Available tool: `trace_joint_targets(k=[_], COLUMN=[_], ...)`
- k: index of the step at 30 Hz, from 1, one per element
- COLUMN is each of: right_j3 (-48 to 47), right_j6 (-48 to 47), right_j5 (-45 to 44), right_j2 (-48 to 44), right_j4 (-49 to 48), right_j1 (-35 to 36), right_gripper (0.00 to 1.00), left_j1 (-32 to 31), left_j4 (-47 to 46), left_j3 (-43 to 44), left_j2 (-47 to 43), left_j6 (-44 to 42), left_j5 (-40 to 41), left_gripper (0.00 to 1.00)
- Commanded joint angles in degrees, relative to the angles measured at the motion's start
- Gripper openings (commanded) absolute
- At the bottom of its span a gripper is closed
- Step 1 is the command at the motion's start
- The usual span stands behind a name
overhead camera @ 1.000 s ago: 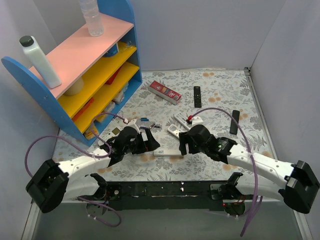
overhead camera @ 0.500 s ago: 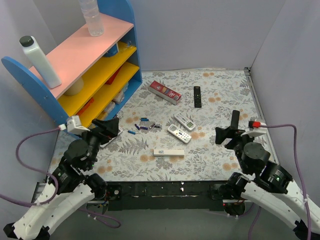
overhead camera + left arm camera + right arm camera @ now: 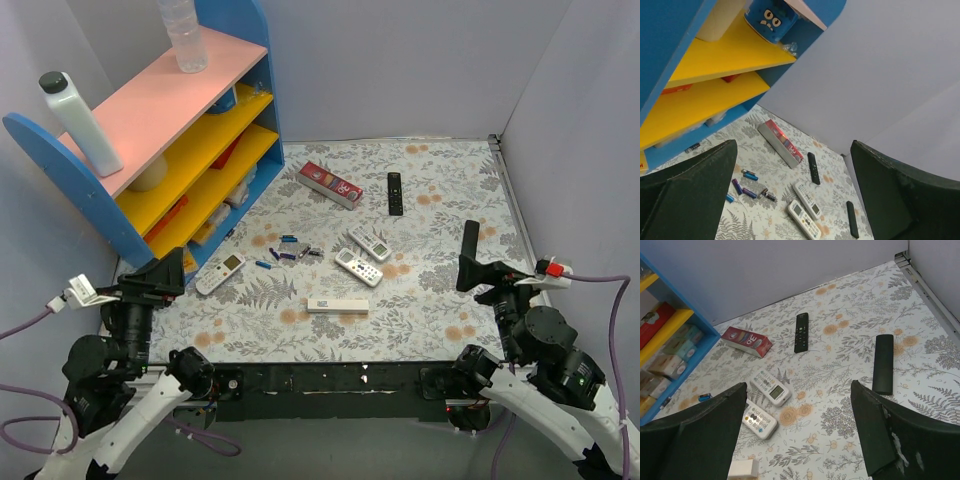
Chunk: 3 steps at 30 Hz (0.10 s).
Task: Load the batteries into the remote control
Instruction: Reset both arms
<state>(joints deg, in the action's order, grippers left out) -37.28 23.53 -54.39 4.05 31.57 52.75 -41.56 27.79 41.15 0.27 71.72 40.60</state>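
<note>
— What takes up most room?
— The table (image 3: 440, 200), with the shelf (image 3: 160, 130) at its far left corner.
— And the jaws?
— Left gripper (image 3: 152, 278) spread wide, nothing between; right gripper (image 3: 488, 268) the same; both sit at the near edge.
— Where is the remote (image 3: 337, 305)?
— Flat near the front middle, between the grippers, well apart from each.
— The batteries (image 3: 290, 252)?
— Loose in a small cluster behind it, toward the shelf; a white remote (image 3: 358, 267) lies just right of them; none touches the remote.
</note>
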Motion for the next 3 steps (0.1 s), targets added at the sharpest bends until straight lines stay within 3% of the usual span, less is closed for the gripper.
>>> trace_joint_targets(k=[1,3], right_j3=[-1.4,-1.4], right_j6=[-1.1,-1.4], right_j5=[-2.3,-1.8], right_j2=[-0.2,0.1], right_j4=[-0.9,-1.1], right_j1=[0.0,0.0], right_gripper=[0.91,0.91], left_j1=[0.3,0.3], left_j4=[0.2,0.4], left_j3=[0.4,0.3], left_j2=[0.0,0.2], left_j6=[-2.3,-1.9], left_j5=[1.1,1.8], left_gripper=[0.98,0.98])
